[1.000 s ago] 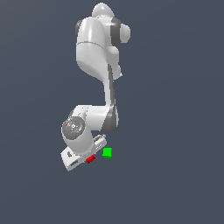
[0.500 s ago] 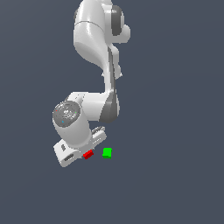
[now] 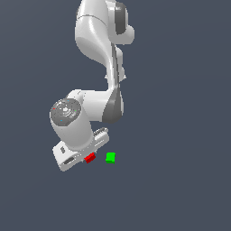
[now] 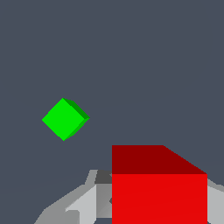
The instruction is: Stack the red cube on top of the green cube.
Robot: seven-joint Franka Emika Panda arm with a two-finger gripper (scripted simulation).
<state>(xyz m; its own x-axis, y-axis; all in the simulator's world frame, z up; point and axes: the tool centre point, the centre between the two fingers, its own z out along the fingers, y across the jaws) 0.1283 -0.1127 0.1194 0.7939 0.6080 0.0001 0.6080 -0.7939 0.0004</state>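
You see the smooth, plain-faced red cube (image 3: 90, 157) low in the exterior frame, held in the glossy white gripper (image 3: 88, 159), with the matching green cube (image 3: 110, 157) just right, apart.

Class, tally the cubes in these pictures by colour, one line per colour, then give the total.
Red cube: 1
Green cube: 1
Total: 2 cubes
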